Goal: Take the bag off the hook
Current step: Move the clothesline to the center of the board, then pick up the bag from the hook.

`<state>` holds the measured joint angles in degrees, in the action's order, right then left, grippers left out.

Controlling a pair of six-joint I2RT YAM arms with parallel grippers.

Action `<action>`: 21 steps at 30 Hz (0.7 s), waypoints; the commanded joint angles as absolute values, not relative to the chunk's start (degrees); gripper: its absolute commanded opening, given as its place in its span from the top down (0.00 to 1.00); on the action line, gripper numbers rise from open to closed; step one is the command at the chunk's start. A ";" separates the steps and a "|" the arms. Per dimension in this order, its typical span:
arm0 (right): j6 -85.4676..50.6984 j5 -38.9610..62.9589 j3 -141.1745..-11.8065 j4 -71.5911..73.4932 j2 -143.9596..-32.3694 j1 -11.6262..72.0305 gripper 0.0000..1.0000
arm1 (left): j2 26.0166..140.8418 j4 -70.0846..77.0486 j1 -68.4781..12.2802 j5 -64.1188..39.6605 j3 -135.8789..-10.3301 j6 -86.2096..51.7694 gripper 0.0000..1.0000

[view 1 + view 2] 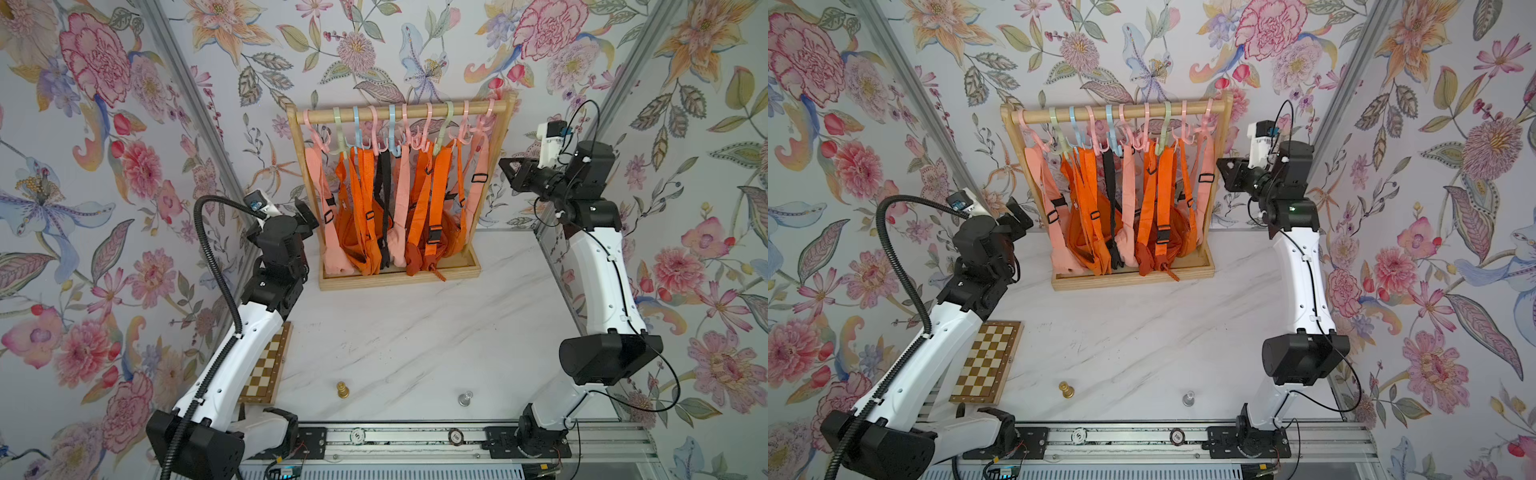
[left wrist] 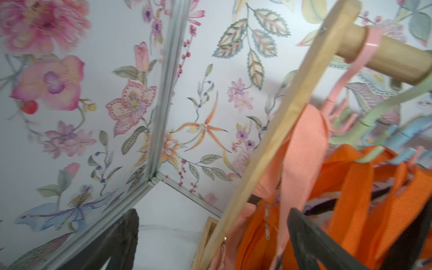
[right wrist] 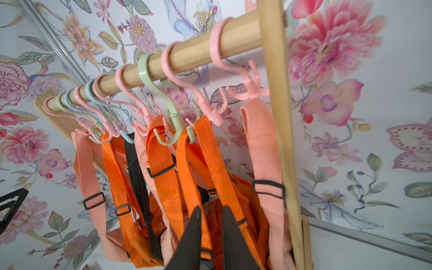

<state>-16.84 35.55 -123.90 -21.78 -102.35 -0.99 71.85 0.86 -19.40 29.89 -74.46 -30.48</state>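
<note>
The right hand is held with its black fingers set to a narrow gap and nothing gripped between them, near the right post of the light wooden rack, while the left hand is spread wide and empty near the rack's left post. The orange and peach fabric bags are hung by their webbing straps from the pastel plastic hooks on the round wooden rail, their bottoms lying in the rack's base. The rack is stood at the back of the white marble-patterned bench.
</note>
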 commanded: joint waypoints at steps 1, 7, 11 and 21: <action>-22.36 46.60 -128.51 -23.30 -106.99 -3.38 0.79 | 77.28 0.48 -24.03 22.03 -80.43 -26.63 0.01; -23.37 50.02 -139.30 -26.75 -114.38 -4.45 0.79 | 93.48 -4.01 -32.66 13.26 -99.06 -21.80 0.01; -21.75 48.89 -139.93 -28.45 -115.58 -2.71 0.79 | 105.61 -8.60 -36.10 10.90 -114.56 -20.16 0.01; -12.24 41.38 -139.92 -33.88 -115.54 5.33 0.79 | 116.76 -12.90 -37.37 9.63 -130.13 -21.32 0.00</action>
<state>-16.08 44.27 -138.45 -31.79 -115.87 3.97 116.92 -11.53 -37.56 10.63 -127.00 -21.85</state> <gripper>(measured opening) 0.215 0.994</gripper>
